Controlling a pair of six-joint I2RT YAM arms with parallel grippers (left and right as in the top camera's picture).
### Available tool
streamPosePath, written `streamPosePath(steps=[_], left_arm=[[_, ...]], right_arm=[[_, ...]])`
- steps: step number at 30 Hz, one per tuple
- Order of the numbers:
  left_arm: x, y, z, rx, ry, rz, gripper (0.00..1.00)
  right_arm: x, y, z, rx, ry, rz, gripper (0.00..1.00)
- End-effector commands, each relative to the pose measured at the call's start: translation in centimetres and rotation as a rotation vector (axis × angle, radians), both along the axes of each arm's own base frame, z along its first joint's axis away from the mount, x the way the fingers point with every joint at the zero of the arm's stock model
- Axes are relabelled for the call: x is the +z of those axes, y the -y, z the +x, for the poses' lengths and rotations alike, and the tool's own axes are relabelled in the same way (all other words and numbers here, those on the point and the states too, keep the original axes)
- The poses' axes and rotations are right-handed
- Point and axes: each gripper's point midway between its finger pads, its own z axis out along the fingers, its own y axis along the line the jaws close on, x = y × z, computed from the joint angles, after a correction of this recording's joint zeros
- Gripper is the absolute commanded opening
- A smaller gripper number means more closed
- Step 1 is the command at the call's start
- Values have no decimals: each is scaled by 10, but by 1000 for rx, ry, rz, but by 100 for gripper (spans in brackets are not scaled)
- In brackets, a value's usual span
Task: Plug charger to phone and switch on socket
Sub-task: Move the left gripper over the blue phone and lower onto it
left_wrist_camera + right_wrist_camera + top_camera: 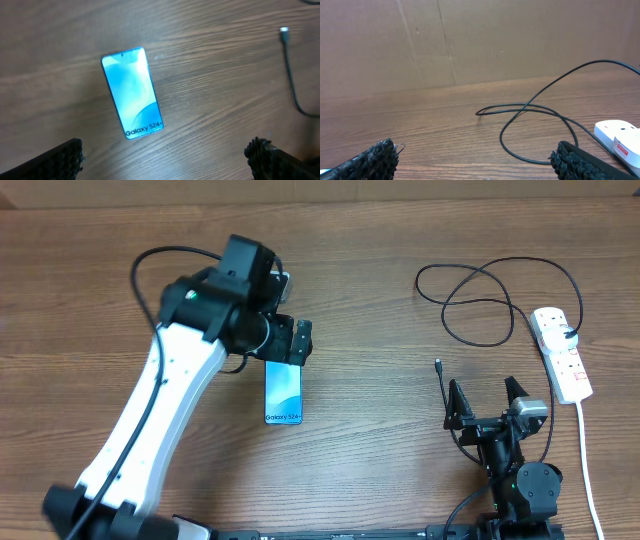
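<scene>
- Overhead view: the left arm (150, 410) reaches out over the wooden counter (380, 300), and its wrist hangs above the far end of the phone (283, 393), hiding that end.
- The left jaws stand wide open and hold nothing. In the left wrist view the two black fingertips (62, 160) sit at the bottom corners of the frame, clear of everything.
- The phone (132, 92) lies flat on the counter with its blue-and-white screen up and the "Galaxy S24" text at the end nearer the robot. In the left wrist view it lies between the two fingertips, touching neither.
- Right of the phone and well apart from it, the charger's small connector tip (438, 364) rests on the counter, not plugged into the phone.
- The right jaws, just beyond the tip on its near side, are also spread wide and empty. Their fingertips (370, 160) frame wood and loops of the black cable in the right wrist view.
- The charger (500, 290) lies in loose black loops on the far right part of the counter, and one loop reaches the socket.
- The socket (562, 352), a white power strip, lies at the right edge with a white plug (570, 332) in it. Its thick white cord (590, 470) trails toward the near edge.
</scene>
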Motion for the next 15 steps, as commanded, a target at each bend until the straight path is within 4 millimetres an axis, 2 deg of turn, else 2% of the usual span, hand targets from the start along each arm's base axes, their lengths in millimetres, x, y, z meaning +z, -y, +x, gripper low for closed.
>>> streamPosePath(steps=[1,6,15], left_arm=[[-20,-6,10,169,-74,41,100],[-61,-29,14,336,-173,208,100],[-128,-20,11,232,-332,324,100]], right_arm=[[-2,2,0,-11,5,-1,100],[-2,2,0,-11,5,-1,100],[-2,2,0,-11,5,-1,100]])
